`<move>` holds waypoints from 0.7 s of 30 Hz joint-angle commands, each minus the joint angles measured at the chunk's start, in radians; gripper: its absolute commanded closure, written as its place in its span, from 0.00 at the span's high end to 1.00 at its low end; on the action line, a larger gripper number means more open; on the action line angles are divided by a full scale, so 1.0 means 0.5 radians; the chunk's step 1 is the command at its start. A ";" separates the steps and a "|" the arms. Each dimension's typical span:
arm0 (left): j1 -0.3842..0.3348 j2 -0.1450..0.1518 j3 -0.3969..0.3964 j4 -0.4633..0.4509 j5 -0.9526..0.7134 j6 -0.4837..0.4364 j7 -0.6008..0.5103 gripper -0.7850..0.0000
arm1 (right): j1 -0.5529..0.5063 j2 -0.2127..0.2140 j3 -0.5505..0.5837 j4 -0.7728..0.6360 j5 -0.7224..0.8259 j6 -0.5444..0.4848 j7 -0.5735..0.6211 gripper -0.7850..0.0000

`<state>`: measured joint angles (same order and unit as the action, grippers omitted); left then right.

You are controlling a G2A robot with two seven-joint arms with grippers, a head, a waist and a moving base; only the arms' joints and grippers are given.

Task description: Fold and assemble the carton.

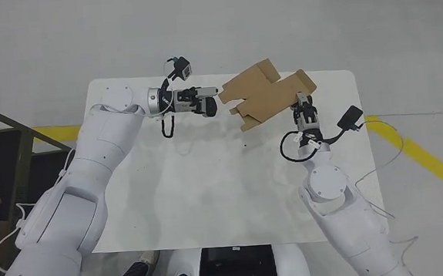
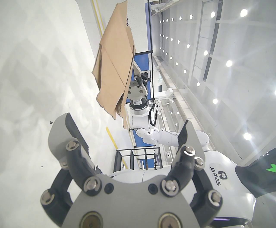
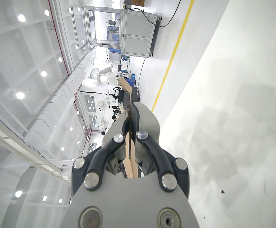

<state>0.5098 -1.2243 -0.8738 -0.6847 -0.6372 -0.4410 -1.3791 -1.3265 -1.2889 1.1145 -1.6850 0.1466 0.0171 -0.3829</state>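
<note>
Carton [image 1: 265, 95] edge pinched in right claw [image 3: 130, 112], per right wrist view; left wrist view: left claw [image 2: 127, 119] apart, clear of it.

Bright, even light falls from rows of round ceiling lamps [image 2: 229, 63], which flare into starbursts in both wrist views. The white table [image 1: 210, 200] looks washed out, carrying only soft, faint grey shadows [image 3: 226, 133]. Straight lines bow toward the wrist views' edges.

Carton [image 1: 265, 95] above far side of table [image 1: 210, 200], between left gripper [image 1: 217, 92] and right gripper [image 1: 304, 100]
</note>
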 commanded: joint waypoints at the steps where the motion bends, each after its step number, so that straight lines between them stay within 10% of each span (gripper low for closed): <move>1: 0.000 0.000 0.000 0.000 0.000 0.000 0.000 1.00 | 0.004 -0.007 -0.006 0.015 -0.007 0.009 0.006 0.00; 18: 0.000 0.000 0.000 0.000 0.000 0.000 0.000 1.00 | -0.036 -0.051 0.006 -0.037 0.012 0.060 0.139 0.00; 21: 0.000 0.000 0.000 0.000 0.000 0.000 0.000 0.80 | -0.054 -0.056 0.017 -0.061 0.020 0.071 0.169 0.00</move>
<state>0.5098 -1.2243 -0.8738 -0.6847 -0.6372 -0.4410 -1.3791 -1.3509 -1.3160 1.1207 -1.7122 0.1544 0.0510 -0.3032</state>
